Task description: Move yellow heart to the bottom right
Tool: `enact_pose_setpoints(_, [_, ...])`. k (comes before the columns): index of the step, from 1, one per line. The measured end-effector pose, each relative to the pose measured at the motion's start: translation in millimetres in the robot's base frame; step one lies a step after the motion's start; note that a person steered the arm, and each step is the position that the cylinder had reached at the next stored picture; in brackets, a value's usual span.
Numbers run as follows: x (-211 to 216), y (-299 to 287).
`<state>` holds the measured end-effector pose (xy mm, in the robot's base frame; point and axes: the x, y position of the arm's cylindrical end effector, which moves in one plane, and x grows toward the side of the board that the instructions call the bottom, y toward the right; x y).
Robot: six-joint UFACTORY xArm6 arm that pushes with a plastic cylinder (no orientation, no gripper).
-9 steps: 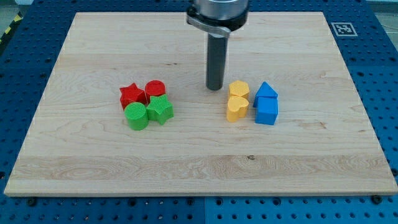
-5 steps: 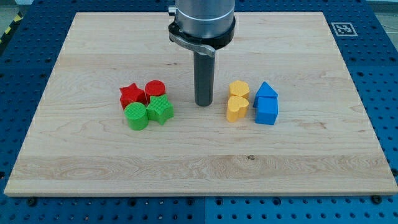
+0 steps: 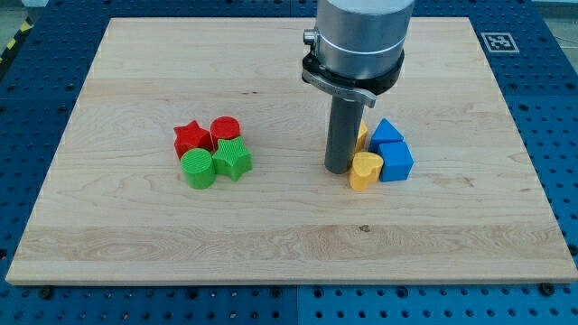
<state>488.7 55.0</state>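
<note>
Near edge of the wooden board (image 3: 271,244) bare, bottom-right corner open and unoccupied. Moving up: yellow heart (image 3: 365,170) sits right of centre, touching the blue cube (image 3: 396,162) on its right side. My tip (image 3: 338,171) rests on the board just at the heart's left, touching or all but touching it; the rod has no jaws, so nothing is clasped, it only bears sideways against the block. Judgement: the push is in hand, with contact made on the heart's left flank, but the heart is well short of the bottom-right corner. Next move likely needs the tip set on the heart's upper-left side, so the shove runs toward the view's bottom right; a straight rightward push would drive the blue cube along with it. Behind the rod a second yellow block (image 3: 361,137) shows only as a sliver, shape not readable. Blue pointed block (image 3: 386,132) stands just above the cube. Over at the view's left, well apart: green cylinder (image 3: 197,168), green star (image 3: 233,159), red star (image 3: 191,138), red cylinder (image 3: 225,129), all clustered tight. Far right corner carries a square black-and-white marker tag (image 3: 496,41); no letters, brands or readable writing anywhere.
</note>
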Motion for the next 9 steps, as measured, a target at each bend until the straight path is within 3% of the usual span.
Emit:
enact_pose_setpoints(4, [8, 20])
enact_pose_setpoints(9, [52, 82])
